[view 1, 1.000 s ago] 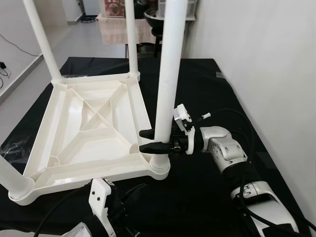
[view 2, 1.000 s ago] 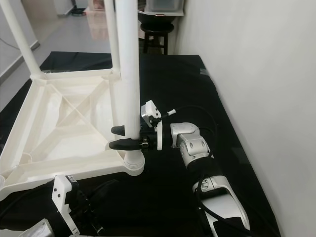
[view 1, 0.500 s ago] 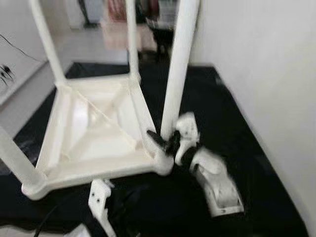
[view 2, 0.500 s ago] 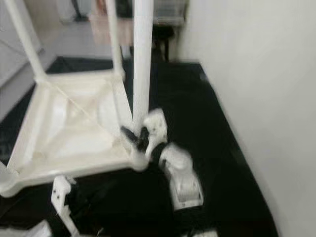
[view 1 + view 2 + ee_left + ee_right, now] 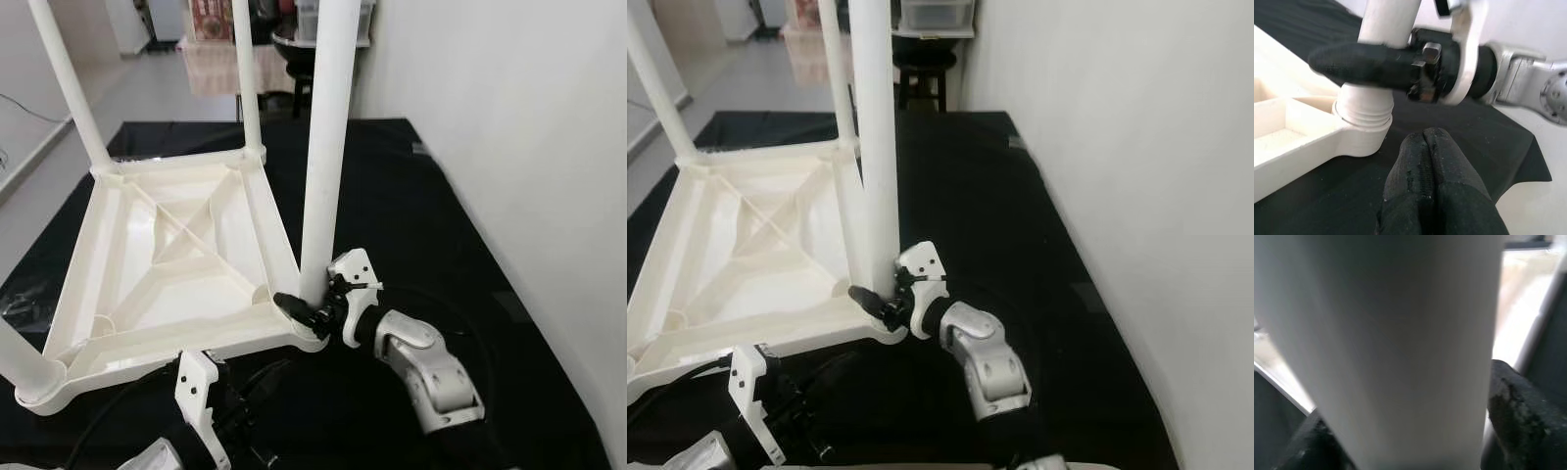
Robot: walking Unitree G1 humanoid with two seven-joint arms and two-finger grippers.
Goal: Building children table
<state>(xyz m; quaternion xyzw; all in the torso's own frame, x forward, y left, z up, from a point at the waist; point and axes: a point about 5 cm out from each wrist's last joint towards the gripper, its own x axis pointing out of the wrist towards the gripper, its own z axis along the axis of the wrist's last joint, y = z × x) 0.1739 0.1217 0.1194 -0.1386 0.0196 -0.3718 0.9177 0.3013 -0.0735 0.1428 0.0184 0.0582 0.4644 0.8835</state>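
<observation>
White plastic table lies upside down on the black mat, ribbed underside up, legs standing from its corners. My right gripper clamps the near leg just above its threaded socket. My left gripper hovers beside it, fingers pressed together.

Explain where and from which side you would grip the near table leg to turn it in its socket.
Grip the leg low, just above its threaded collar, from the side away from the tabletop, as the right end effector does. The round upright shaft suits opposing fingers, and the tabletop's ribs block the other side.
</observation>
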